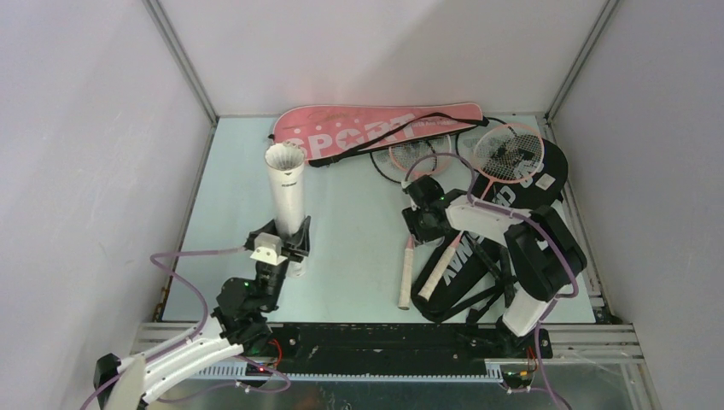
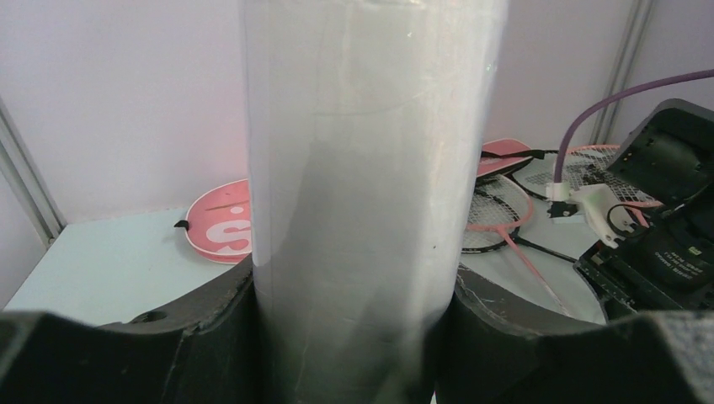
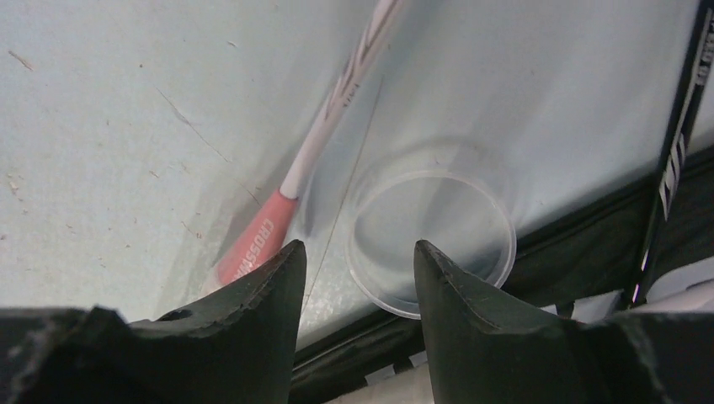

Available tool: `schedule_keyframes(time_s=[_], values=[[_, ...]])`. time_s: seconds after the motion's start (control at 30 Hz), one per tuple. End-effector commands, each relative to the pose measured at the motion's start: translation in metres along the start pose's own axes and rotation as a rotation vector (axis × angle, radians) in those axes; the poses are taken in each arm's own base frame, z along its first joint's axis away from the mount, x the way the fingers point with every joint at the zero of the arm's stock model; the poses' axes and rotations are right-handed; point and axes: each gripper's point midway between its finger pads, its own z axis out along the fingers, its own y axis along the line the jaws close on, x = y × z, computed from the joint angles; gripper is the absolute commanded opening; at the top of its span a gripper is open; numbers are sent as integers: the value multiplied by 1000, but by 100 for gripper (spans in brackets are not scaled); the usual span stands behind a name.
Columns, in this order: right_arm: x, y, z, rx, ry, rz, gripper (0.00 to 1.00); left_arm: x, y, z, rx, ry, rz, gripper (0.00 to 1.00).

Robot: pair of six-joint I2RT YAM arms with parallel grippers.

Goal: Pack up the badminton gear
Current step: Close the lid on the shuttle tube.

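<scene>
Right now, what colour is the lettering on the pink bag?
White, on the pink bag; clearest in the top external view.

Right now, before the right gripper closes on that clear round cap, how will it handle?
The clear cap looks thin-walled, so it is probably light and may flex or pop out if the right gripper pinches hard. It lies flat on the smooth table, so it could slide rather than lift.
</scene>
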Motion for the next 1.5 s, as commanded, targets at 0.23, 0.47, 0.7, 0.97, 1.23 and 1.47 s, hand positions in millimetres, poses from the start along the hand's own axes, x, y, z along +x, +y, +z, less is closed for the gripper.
schedule_keyframes(time_s=[0.23, 0.47, 0.7, 0.97, 1.23, 1.47], values=[[-10, -10, 17, 84, 11, -59, 24, -21, -4, 4, 21, -58, -44, 15], [-18, -3, 7, 85, -35, -60, 0, -20, -11, 3, 63, -58, -32, 15], [-53, 5, -67, 127, -274, -82, 0, -13, -45, 0, 251, -58, 13, 15], [-63, 43, -181, -75, -559, -143, 0, -3, -93, -19, 545, -82, 71, 8], [-33, 113, -327, -611, -740, -283, 0, 15, -117, -34, 694, -101, 121, 9], [-15, 134, -396, -756, -788, -378, 0, 26, -119, -31, 698, -70, 164, 8]])
